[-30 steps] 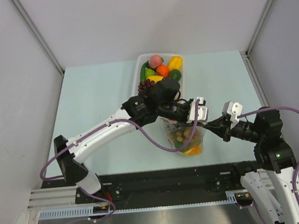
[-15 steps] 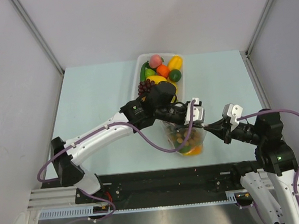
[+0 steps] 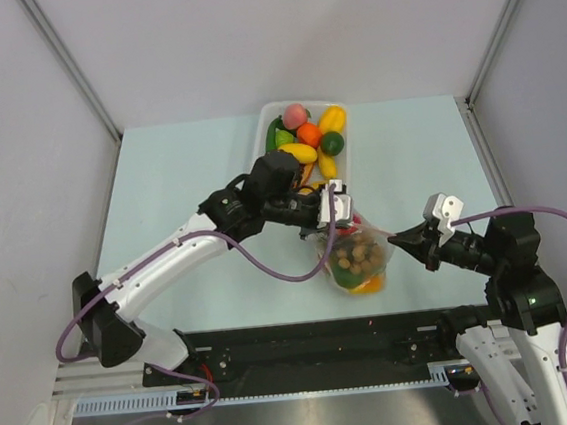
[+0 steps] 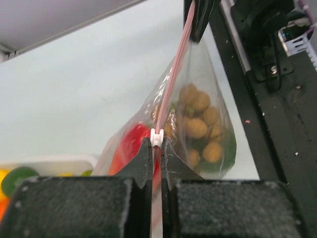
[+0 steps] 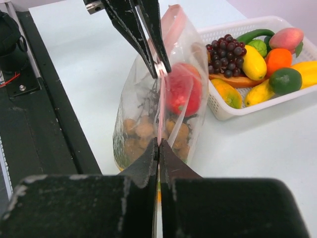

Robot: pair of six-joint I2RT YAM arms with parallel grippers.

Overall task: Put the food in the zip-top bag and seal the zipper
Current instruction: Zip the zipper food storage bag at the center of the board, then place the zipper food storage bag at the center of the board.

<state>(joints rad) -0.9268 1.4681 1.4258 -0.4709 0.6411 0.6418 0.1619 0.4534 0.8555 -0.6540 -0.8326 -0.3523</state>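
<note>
The clear zip-top bag (image 3: 357,261) hangs upright between my two grippers; it also shows in the left wrist view (image 4: 208,99) and the right wrist view (image 5: 136,114). Inside it are a brown bunch (image 3: 358,258), a red piece (image 5: 183,89) and green and orange pieces. My left gripper (image 3: 338,207) is shut on the pink zipper (image 4: 176,74) just behind a small white slider (image 4: 157,137). My right gripper (image 3: 397,240) is shut on the strip's other end (image 5: 161,114). The strip runs taut between them.
A white tray (image 3: 262,139) at the back centre holds more food: dark grapes (image 5: 225,47), yellow, orange, green and pink pieces. The black base rail (image 3: 315,335) lies along the near table edge, close under the bag.
My left gripper has slid left along the zipper, away from the right gripper, and the left arm has swung left. The bag's contents now show in the top view. The right gripper holds still.
</note>
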